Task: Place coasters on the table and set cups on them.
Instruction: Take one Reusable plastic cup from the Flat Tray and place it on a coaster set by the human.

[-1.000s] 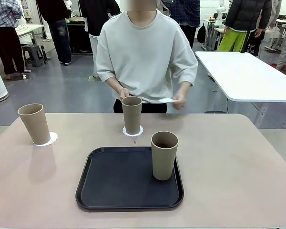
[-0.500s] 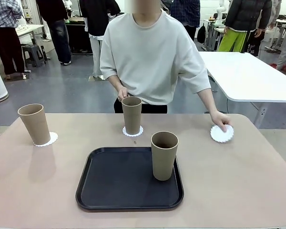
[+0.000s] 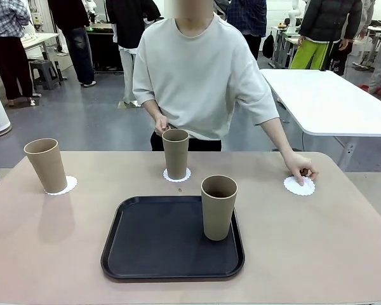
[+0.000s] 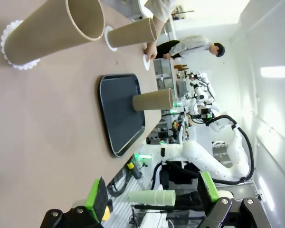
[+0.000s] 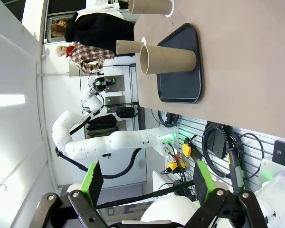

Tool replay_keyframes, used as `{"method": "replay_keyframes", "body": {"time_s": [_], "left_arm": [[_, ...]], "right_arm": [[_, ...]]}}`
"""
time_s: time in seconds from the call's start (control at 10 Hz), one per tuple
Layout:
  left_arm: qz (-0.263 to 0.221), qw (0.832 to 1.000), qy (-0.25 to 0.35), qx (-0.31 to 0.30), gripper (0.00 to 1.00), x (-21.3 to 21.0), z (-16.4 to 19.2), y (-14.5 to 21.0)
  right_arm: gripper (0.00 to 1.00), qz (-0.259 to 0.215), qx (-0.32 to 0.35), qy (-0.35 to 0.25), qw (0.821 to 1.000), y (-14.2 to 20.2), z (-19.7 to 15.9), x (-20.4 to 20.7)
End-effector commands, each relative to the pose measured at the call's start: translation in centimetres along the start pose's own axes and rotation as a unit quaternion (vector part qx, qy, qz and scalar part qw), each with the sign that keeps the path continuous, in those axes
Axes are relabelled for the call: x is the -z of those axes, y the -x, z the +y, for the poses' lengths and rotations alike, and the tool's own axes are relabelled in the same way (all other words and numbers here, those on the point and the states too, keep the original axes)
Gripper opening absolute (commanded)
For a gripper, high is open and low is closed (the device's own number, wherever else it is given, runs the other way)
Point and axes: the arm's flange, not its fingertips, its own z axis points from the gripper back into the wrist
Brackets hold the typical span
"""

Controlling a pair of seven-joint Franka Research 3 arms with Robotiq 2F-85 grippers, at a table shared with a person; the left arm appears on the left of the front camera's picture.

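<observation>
On the beige table (image 3: 317, 241), one cup (image 3: 46, 164) stands on a coaster (image 3: 66, 186) at the far left. A second cup (image 3: 176, 152) stands on a coaster (image 3: 177, 176) in front of the person. A third cup (image 3: 218, 206) stands upright on the black tray (image 3: 159, 244). At the far right lies another coaster (image 3: 299, 186), with the fingers of the person's hand (image 3: 301, 167) resting on it. My left gripper (image 4: 152, 199) is open and holds nothing, well back from the nearest cup (image 4: 54, 28). Likewise my right gripper (image 5: 147, 185) is open and off the table, with the cup (image 5: 168, 59) on the tray (image 5: 183, 76) ahead of it.
The person stands at the far edge, the other hand (image 3: 161, 122) close behind the middle cup. A white table (image 3: 330, 101) stands at the back right, with people beyond it. The tray sits near the table's front edge.
The person's hand carried a coaster from the chest out to the far right of the table, laid it down and slid it slightly nearer. Cups and tray did not move.
</observation>
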Motion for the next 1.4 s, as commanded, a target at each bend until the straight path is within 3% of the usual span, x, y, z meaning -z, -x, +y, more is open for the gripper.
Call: {"method": "replay_keyframes", "body": {"time_s": [0.0,0.2,0.3,0.4,0.6,0.7,0.8,1.0,1.3], "left_arm": [[-0.008,1.0,-0.001,-0.004,1.0,-0.1,-0.2,-0.2],[-0.008,1.0,-0.001,-0.004,1.0,-0.1,-0.2,-0.2],[-0.008,1.0,-0.001,-0.004,1.0,-0.1,-0.2,-0.2],[-0.008,1.0,-0.001,-0.004,1.0,-0.1,-0.2,-0.2],[-0.008,1.0,-0.001,-0.004,1.0,-0.1,-0.2,-0.2],[-0.008,1.0,-0.001,-0.004,1.0,-0.1,-0.2,-0.2],[-0.008,1.0,-0.001,-0.004,1.0,-0.1,-0.2,-0.2],[-0.008,1.0,-0.001,-0.004,1.0,-0.1,-0.2,-0.2],[-0.008,1.0,-0.001,-0.004,1.0,-0.1,-0.2,-0.2]], "right_arm": [[1.0,0.0,0.0,0.0,1.0,0.0,0.0,0.0],[1.0,-0.019,0.018,0.114,0.993,-3.3,6.9,1.9],[1.0,-0.005,0.05,0.172,0.984,-5.0,9.7,2.8],[1.0,-0.027,0.057,0.226,0.972,-6.0,12.1,4.0],[1.0,-0.038,0.041,0.361,0.931,-6.5,15.8,8.4],[1.0,-0.027,0.02,0.403,0.915,-7.0,16.1,10.2],[1.0,-0.016,-0.021,0.463,0.886,-7.5,15.5,11.7],[1.0,0.013,-0.118,0.487,0.866,-8.2,14.4,14.9],[1.0,0.049,-0.223,0.455,0.861,-7.6,11.7,14.8]]}}
